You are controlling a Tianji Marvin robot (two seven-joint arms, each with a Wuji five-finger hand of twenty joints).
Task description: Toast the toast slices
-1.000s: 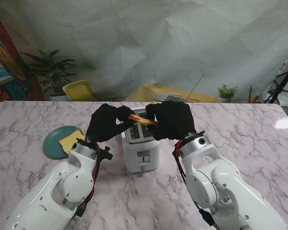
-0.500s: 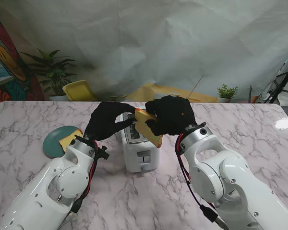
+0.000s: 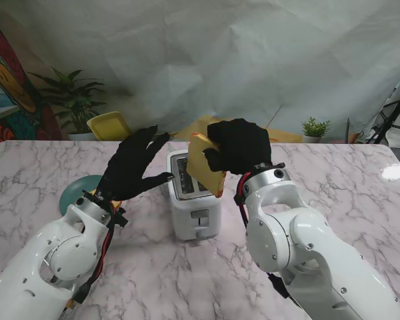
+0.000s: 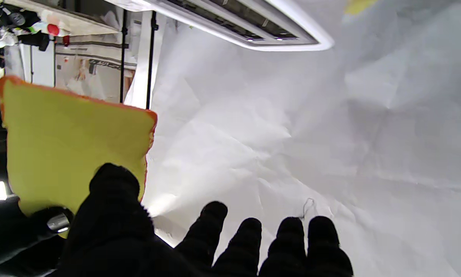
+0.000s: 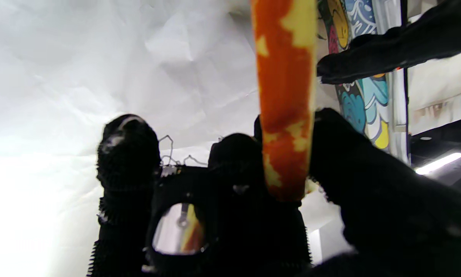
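A white toaster (image 3: pixel 194 200) stands in the middle of the marble table, its slots facing up. My right hand (image 3: pixel 237 153) is shut on a yellow toast slice (image 3: pixel 205 165) with an orange crust, holding it on edge just above the toaster's right side. The right wrist view shows the toast slice (image 5: pixel 286 96) edge-on, pinched between thumb and fingers. My left hand (image 3: pixel 130 168) is open, fingers spread, to the left of the toaster and apart from the slice. From the left wrist camera the toast slice (image 4: pixel 69 142) is a flat yellow face beyond my fingers (image 4: pixel 249 246).
A teal plate (image 3: pixel 77 193) lies on the table at the left, mostly hidden behind my left wrist. A yellow chair (image 3: pixel 110 125) and a potted plant (image 3: pixel 72 97) stand beyond the table's far edge, and a small plant (image 3: pixel 315 129) is at the far right.
My left hand let go of the slice, opened and drew back to the left. My right hand kept the slice, lifted it slightly and turned it more upright above the toaster.
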